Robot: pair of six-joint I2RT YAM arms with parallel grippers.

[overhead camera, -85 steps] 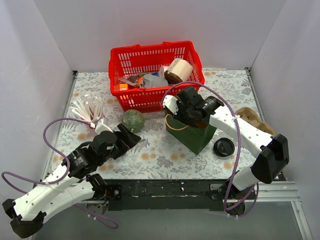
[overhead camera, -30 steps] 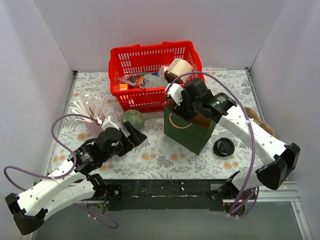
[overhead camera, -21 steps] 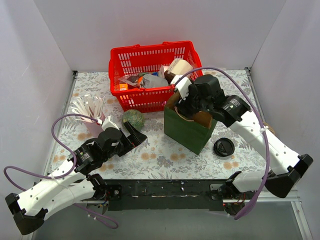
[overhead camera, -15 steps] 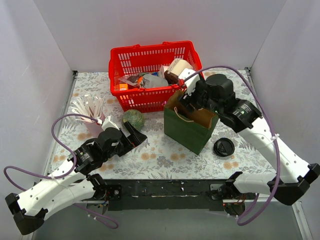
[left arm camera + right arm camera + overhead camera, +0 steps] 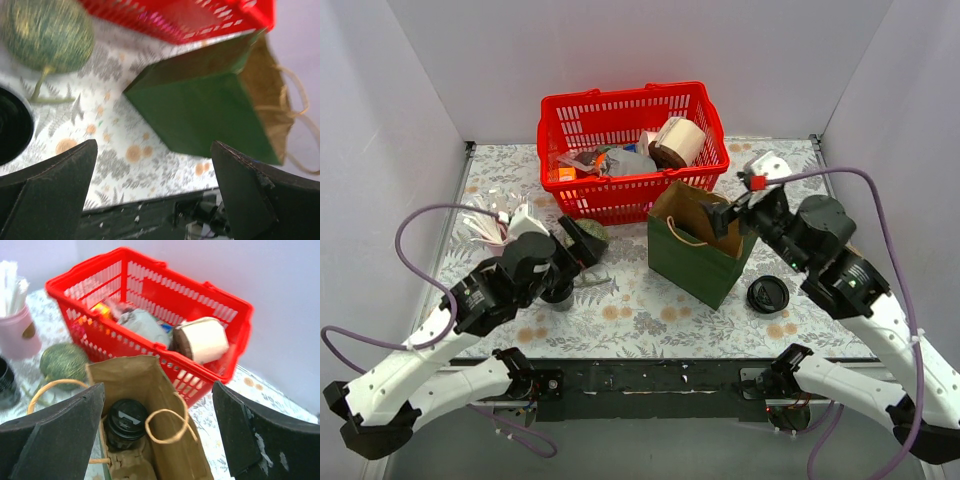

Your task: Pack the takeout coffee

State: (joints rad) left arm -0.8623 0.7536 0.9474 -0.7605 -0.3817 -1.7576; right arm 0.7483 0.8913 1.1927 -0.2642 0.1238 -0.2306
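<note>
Bag [image 5: 131, 377] walls hide most of the coffee [image 5: 125, 420]; it stands upright inside, black sip lid on. Both the left gripper [image 5: 152, 150] and right gripper [image 5: 157, 390] gape wide, empty.

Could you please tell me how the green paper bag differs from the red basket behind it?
The bag is green paper with a brown inside and cord handles; the basket is red plastic lattice. The bag holds one black lidded cup; the basket holds several mixed things. The bag stands in front, the basket behind it. Both are open on top and stand on the flowered table.
</note>
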